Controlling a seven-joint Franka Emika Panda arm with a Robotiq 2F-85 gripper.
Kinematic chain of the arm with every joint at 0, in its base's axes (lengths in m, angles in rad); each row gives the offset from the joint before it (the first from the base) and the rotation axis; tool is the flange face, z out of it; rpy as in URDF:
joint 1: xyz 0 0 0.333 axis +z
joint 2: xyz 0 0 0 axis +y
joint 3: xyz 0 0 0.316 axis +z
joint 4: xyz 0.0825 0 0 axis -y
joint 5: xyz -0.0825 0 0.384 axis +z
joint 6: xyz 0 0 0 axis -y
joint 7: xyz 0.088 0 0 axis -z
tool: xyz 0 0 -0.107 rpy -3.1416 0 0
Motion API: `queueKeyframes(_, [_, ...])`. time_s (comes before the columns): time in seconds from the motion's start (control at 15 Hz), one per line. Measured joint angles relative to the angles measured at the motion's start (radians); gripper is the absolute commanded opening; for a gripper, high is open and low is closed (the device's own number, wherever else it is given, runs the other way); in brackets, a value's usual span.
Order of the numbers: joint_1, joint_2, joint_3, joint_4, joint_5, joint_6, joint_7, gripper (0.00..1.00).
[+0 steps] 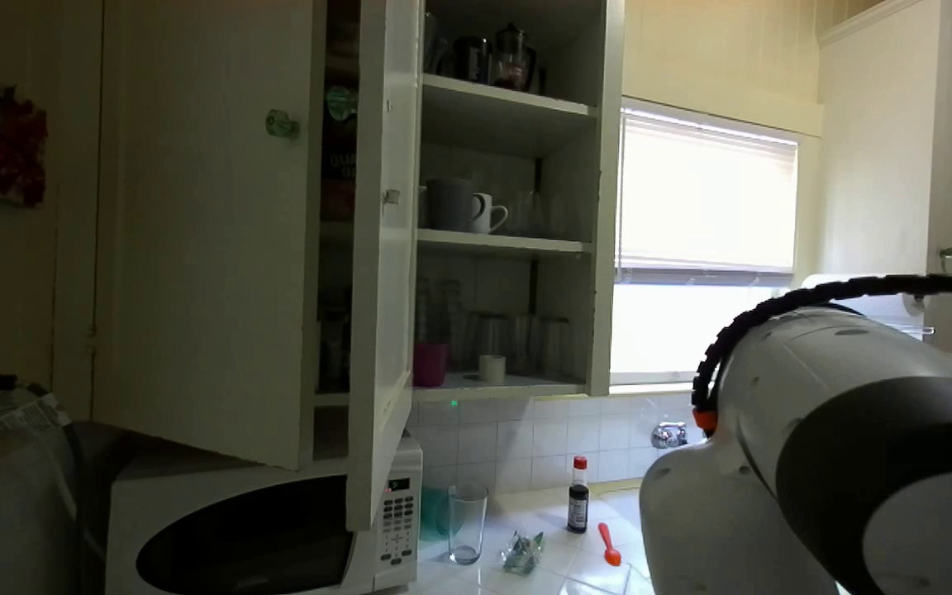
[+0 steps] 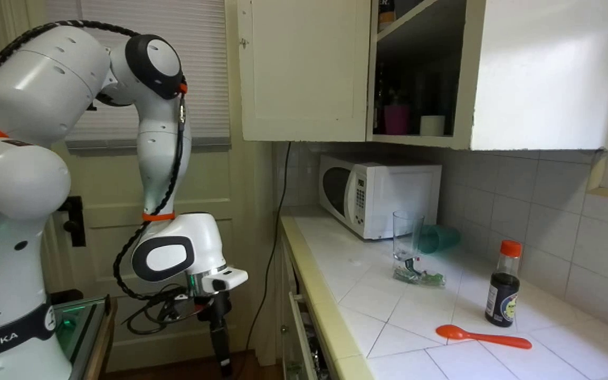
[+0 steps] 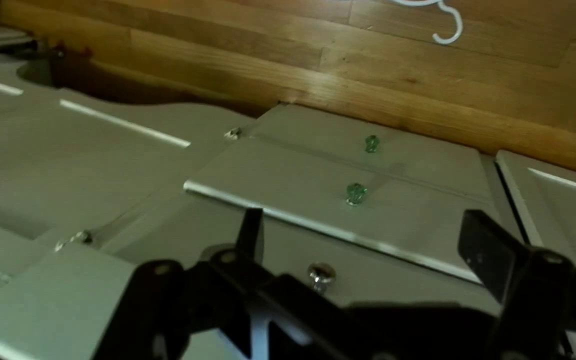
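In the wrist view my gripper (image 3: pixel 363 215) is open, its two black fingers wide apart and nothing held. A round metal knob (image 3: pixel 321 276) on a pale panel shows behind the left finger; I cannot tell how far off it is. Beyond that are cabinet doors with green glass knobs (image 3: pixel 356 193). In an exterior view the gripper (image 2: pixel 221 364) points down in front of the counter, apart from it. A drawer (image 2: pixel 303 338) below the counter edge stands partly pulled out, with items inside that are hard to make out.
On the white tiled counter (image 2: pixel 357 295) are an orange spoon (image 2: pixel 483 336), a sauce bottle (image 2: pixel 503 298), a crinkled packet (image 2: pixel 418 275), a clear glass (image 2: pixel 407 237), a teal cup (image 2: pixel 440 238) and a microwave (image 2: pixel 404 195). An upper cabinet door (image 1: pixel 381 273) hangs ajar. A white hanger (image 3: pixel 450 25) lies on the floor.
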Motion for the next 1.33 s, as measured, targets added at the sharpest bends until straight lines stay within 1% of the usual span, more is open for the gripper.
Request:
queueKeyframes(0.13, [0.121, 0.008, -0.122, 0.001, 0.015, -0.018, -0.085, 1.00])
queueKeyframes(0.27, [0.217, 0.016, -0.228, 0.001, 0.017, -0.025, -0.156, 1.00])
queueKeyframes(0.33, [0.245, 0.015, -0.266, 0.003, 0.017, -0.028, -0.185, 1.00])
queueKeyframes(0.4, [0.251, 0.008, -0.287, 0.006, 0.016, -0.037, -0.205, 1.00])
queueKeyframes(0.6, [0.246, 0.003, -0.293, 0.010, 0.016, -0.039, -0.210, 1.00])
queueKeyframes(0.73, [0.239, 0.005, -0.288, 0.011, -0.030, -0.033, -0.218, 1.00])
queueKeyframes(1.07, [0.184, 0.006, -0.251, 0.017, -0.170, -0.001, -0.364, 1.00])
queueKeyframes(1.33, [0.183, 0.029, -0.247, 0.016, -0.224, 0.013, -0.499, 1.00])
